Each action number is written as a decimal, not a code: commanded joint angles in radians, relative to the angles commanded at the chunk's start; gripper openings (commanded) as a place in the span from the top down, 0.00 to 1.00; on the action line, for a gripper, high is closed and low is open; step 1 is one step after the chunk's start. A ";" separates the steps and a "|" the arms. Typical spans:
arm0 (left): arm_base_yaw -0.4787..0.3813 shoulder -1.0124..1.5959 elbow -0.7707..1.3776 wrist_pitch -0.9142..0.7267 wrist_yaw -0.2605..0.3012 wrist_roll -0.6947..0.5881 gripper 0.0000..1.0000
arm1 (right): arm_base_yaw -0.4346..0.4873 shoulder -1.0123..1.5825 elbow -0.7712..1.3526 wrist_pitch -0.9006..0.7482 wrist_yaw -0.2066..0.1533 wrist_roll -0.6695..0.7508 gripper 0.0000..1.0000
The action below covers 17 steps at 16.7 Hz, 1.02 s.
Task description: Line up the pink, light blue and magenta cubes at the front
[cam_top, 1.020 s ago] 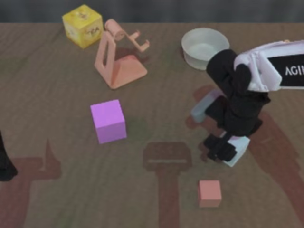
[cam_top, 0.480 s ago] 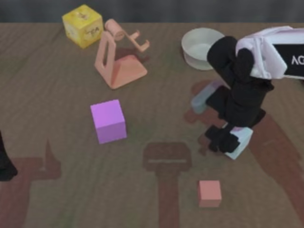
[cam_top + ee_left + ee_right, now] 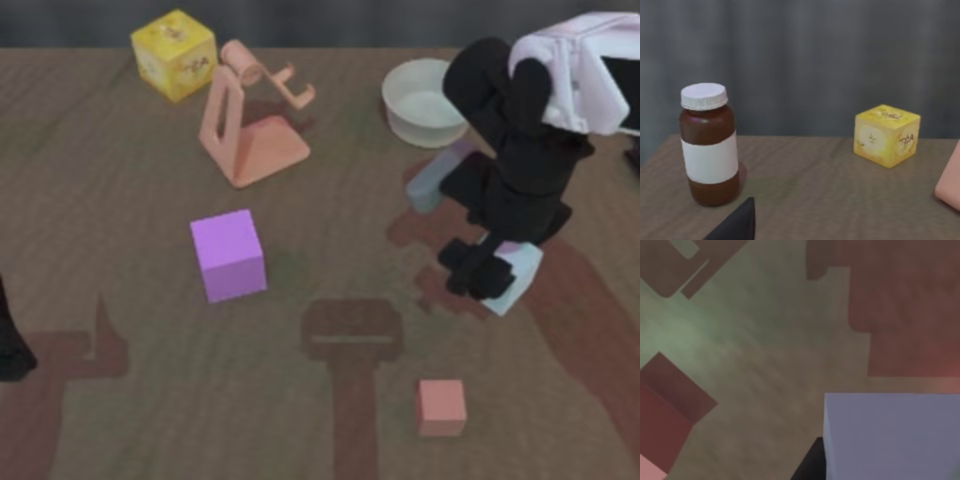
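My right gripper (image 3: 488, 272) is shut on the light blue cube (image 3: 520, 282), holding it off the table right of centre. In the right wrist view the light blue cube (image 3: 895, 435) fills the corner beside one dark finger (image 3: 812, 462). The small pink cube (image 3: 441, 407) rests near the front edge, in front of the held cube and a little to its left; a corner of the pink cube (image 3: 646, 473) shows in the right wrist view. The magenta cube (image 3: 229, 254) sits left of centre. My left gripper (image 3: 10, 350) is parked open at the left edge.
A yellow printed cube (image 3: 174, 53) and a salmon-pink stand (image 3: 250, 120) occupy the back left. A white bowl (image 3: 425, 100) stands at the back, close to my right arm. The left wrist view shows a brown bottle (image 3: 709, 145) with a white cap.
My right gripper has risen with the light blue cube and drifted toward the back right. The pink and magenta cubes and the left arm have stayed put.
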 joint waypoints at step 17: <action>0.000 0.000 0.000 0.000 0.000 0.000 0.00 | 0.443 -0.053 0.013 -0.062 -0.009 -0.309 1.00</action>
